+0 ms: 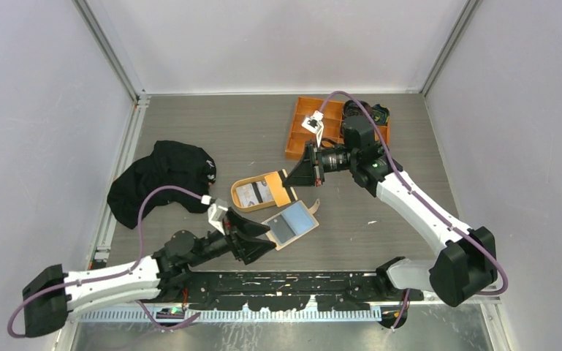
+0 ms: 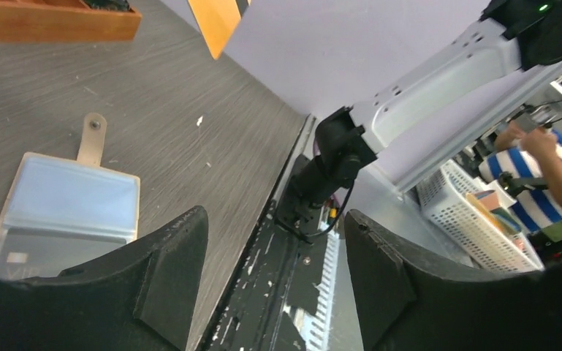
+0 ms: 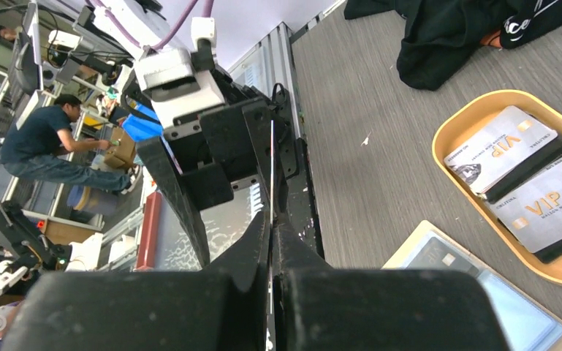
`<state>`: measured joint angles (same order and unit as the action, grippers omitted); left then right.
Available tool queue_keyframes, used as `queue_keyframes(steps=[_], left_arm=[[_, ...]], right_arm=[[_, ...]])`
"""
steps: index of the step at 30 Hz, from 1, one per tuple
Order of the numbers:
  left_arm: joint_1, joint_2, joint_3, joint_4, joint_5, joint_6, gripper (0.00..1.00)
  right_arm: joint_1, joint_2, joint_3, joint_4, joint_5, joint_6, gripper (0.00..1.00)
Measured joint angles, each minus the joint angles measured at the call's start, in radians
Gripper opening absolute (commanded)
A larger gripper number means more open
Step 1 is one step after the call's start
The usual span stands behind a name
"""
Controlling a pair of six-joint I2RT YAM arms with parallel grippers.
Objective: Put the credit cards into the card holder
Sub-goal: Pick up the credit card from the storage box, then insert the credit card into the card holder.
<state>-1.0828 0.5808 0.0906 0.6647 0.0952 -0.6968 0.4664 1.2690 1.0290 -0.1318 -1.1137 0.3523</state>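
Card holder lies open and flat on the counter, just in front of the left gripper, which stands wide with nothing between its jaws. The right gripper is clamped tight on one thin orange-faced card, raised above the oval tray.

The step in hand looks like carrying this card over to the holder. The next move probably calls for lining the card's edge up with a pocket mouth and sliding it in flat, perhaps with the left gripper pinning the holder down.

Counted: one holder with one dark card in a pocket, one held card, and two light cards in the tray. Dark edges show beneath these, number unclear.
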Motion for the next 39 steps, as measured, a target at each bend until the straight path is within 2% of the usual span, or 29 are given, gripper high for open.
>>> queue_keyframes(steps=[6,11,17,23,29,35,39], left_arm=[[-0.098,0.297,0.001,0.247,-0.095,0.095,0.69],[-0.114,0.562,0.01,0.49,-0.102,0.133,0.7],[-0.115,0.739,0.111,0.622,-0.083,0.133,0.71],[-0.115,0.809,0.148,0.679,-0.098,0.134,0.76],[-0.092,0.831,0.146,0.682,-0.134,0.156,0.9],[-0.021,0.831,0.133,0.686,-0.125,0.161,0.9],[-0.012,0.829,0.127,0.686,-0.107,0.164,0.87]], right_arm=[[-0.041,-0.015,-0.071,0.102,-0.01,0.032,0.01],[-0.061,-0.141,-0.196,0.185,-0.009,0.033,0.01],[-0.089,-0.251,-0.227,0.262,-0.018,0.025,0.01],[-0.122,-0.257,-0.266,0.328,-0.018,0.053,0.01],[-0.122,-0.217,-0.277,0.35,-0.035,0.08,0.01],[-0.122,-0.15,-0.277,0.336,-0.044,0.097,0.01],[-0.121,-0.148,-0.276,0.33,-0.044,0.097,0.01]])
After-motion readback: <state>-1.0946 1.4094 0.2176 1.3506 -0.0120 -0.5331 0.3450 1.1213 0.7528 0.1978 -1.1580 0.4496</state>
